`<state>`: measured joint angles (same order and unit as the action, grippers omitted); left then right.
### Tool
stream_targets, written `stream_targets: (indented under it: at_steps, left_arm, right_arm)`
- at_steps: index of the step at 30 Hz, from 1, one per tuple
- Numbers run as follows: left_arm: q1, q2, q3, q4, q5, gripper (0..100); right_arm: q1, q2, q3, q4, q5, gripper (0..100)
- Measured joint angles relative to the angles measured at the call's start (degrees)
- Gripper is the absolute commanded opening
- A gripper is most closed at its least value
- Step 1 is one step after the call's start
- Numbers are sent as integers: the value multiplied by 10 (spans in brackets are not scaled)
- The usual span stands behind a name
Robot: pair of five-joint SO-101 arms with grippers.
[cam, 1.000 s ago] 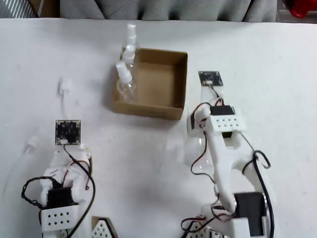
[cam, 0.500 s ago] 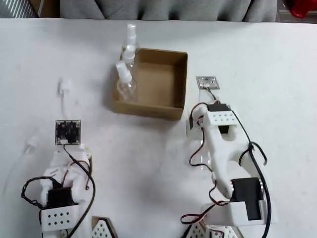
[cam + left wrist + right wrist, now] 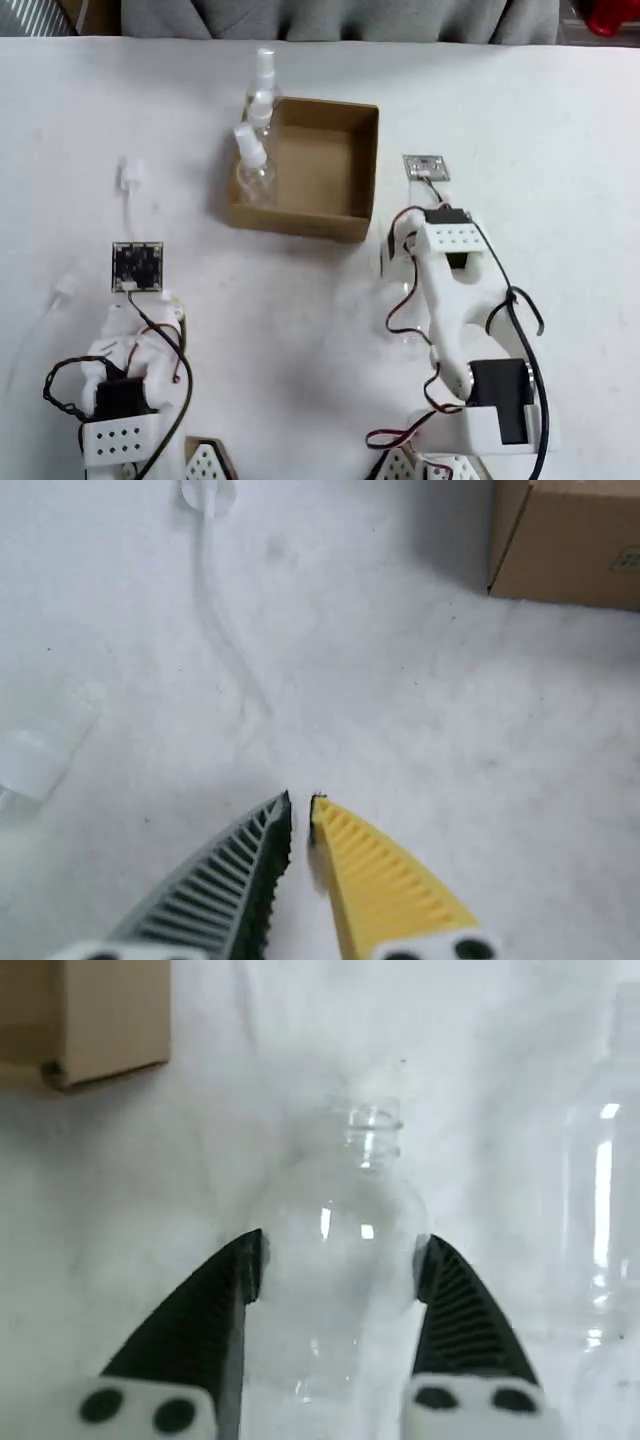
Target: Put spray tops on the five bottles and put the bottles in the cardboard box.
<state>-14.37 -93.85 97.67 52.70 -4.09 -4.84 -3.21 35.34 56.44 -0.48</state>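
A clear bottle (image 3: 350,1250) without a top lies between the fingers of my right gripper (image 3: 340,1250), its open neck pointing away. Both dark fingertips (image 3: 245,1260) touch its sides, so the gripper is shut on it. My right arm (image 3: 450,290) stands just right of the cardboard box (image 3: 312,170), whose corner (image 3: 90,1020) shows beyond the bottle. Three bottles with spray tops (image 3: 250,160) stand against the box's left wall. My left gripper (image 3: 300,802) is shut and holds nothing, low over the table at the front left. A loose spray top (image 3: 128,175) lies ahead of it.
A second clear bottle (image 3: 600,1210) lies close beside the held one. Another loose spray top (image 3: 65,290) with its tube rests near the left edge. The box is open at the top, with the three spray-topped bottles inside it.
My right arm has moved only slightly, with its fingers around the bottle. The left arm has stayed still.
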Motion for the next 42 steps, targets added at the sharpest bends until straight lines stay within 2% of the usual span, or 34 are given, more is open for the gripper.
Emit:
stream_targets:
  at_steps: [5, 15, 22, 29, 42]
  left_arm:
    - [0, 0, 0, 0, 0, 49]
    - [0, 0, 0, 0, 0, 49]
    - [0, 0, 0, 0, 0, 49]
    - [0, 0, 0, 0, 0, 49]
    - [0, 0, 0, 0, 0, 49]
  right_arm:
    - [10, -15, -13, -4, 0, 19]
    - [10, -209, -13, -12, 0, 15]
    - [10, -283, -13, -112, 0, 15]
    - [10, -301, -13, -162, 0, 15]
    - [0, -394, 182, -460, 0, 15]
